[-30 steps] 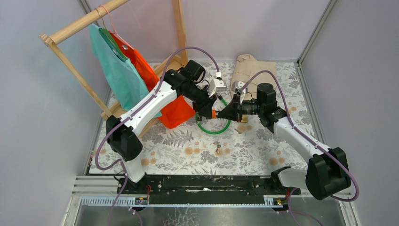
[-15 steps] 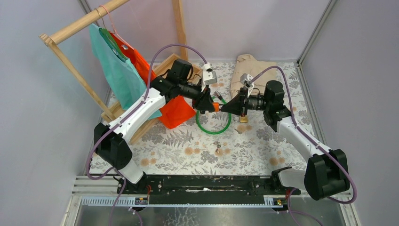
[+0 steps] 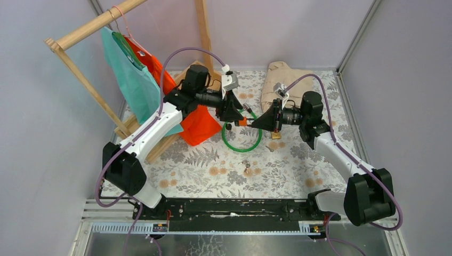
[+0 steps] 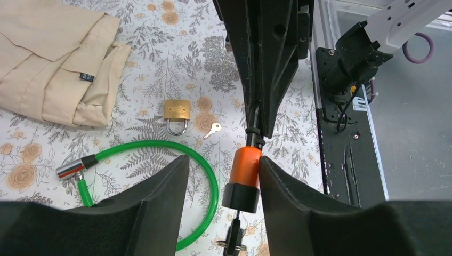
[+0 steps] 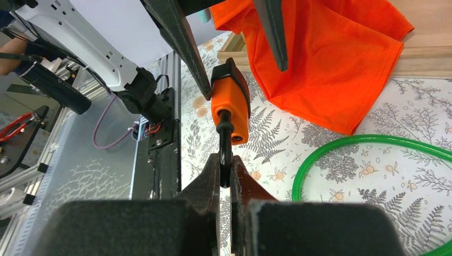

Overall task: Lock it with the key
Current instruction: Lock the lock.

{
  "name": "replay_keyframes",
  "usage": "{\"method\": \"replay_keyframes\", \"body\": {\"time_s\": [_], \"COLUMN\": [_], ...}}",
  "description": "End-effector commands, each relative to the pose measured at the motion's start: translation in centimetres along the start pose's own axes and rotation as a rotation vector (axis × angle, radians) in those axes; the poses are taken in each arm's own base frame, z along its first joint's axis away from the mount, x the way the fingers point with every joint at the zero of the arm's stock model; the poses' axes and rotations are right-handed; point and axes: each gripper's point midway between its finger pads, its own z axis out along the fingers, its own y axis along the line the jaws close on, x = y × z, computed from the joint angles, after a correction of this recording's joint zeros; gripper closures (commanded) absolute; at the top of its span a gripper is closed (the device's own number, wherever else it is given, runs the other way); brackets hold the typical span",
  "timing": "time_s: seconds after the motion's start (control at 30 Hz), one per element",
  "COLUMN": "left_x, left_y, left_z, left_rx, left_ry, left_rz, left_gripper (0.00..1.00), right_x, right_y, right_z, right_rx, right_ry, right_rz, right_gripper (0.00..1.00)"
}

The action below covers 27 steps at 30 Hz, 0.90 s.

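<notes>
An orange lock point(image 4: 246, 165) with a black cap hangs in mid-air between my two arms point(image 3: 243, 121). A black key point(image 4: 234, 237) on a ring sticks out of its cap end. My left gripper point(image 4: 223, 160) is open around the lock body: one finger touches it, the other stands apart. My right gripper point(image 5: 226, 160) is shut on a thin black piece at the lock's orange end point(image 5: 230, 106). The green cable point(image 4: 160, 145) lies coiled on the table below, and its ends meet at a silver piece.
A brass padlock point(image 4: 177, 109) and a small silver key point(image 4: 213, 128) lie beside the cable. A folded beige garment point(image 3: 285, 77) sits at the back. An orange cloth point(image 3: 197, 125) and a teal one hang from the wooden rack point(image 3: 85, 32) on the left. Another small key bunch point(image 3: 248, 170) lies nearer the bases.
The left wrist has rolled and drawn back toward the rack. Its jaws have spread off the lock body. The right gripper keeps its hold and has shifted slightly right.
</notes>
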Motion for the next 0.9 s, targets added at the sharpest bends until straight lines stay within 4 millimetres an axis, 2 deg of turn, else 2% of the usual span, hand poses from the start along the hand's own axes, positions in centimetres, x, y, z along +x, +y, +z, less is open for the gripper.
{"method": "replay_keyframes", "body": {"time_s": [0.0,0.27,0.4,0.63,0.87], "left_x": [-1.8,-1.0,-0.1,1.1,1.2], "left_y": [0.2,-1.4,-1.9,-1.4,-1.5], "left_z": [-0.9,-1.5,-1.4,-0.6,0.1], "left_rx": [0.003,0.097,0.109,0.1,0.123], "left_ry": [-0.071,-0.097,-0.103,-0.12,-0.13], "left_rz": [0.07,0.063,0.061,0.061,0.043], "left_gripper": [0.4,0.15,0.09,0.11,0.25], "right_x": [-1.6,-2.5,-2.7,-2.9,-2.8], "right_y": [1.4,1.3,1.3,1.7,1.8], "right_z": [-0.4,-1.0,-1.1,-1.1,-1.1], "right_rx": [-0.06,-0.048,-0.049,-0.062,-0.062], "right_ry": [-0.025,-0.038,-0.041,-0.049,-0.051], "right_rz": [-0.066,-0.07,-0.069,-0.067,-0.064], "right_gripper": [1.0,1.0,1.0,1.0,1.0]}}
